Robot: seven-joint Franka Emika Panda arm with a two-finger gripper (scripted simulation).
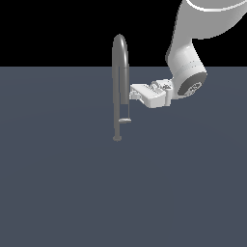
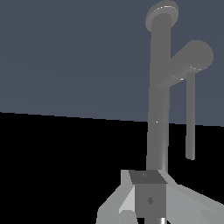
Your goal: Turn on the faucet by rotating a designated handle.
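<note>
Faucet point(image 1: 120, 72) looks rigid, slick metal, fixed to bench point(image 1: 72, 193); push its stub handle point(image 1: 125, 120) near base; pincer point(image 1: 133, 91) beside stem, can't tell open/closed.

Slate-grey floor point(image 1: 58, 193) under upright faucet point(image 1: 119, 87)

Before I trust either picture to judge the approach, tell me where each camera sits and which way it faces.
Exterior view: off the arm, facing the upright faucet level-on; the gripper reaches in from that view's right, beside the tubes, above the handle.
Wrist view: on the wrist, looking along the faucet; a finger shows.
Shared: faucet and gripper; the handle probably too.
</note>
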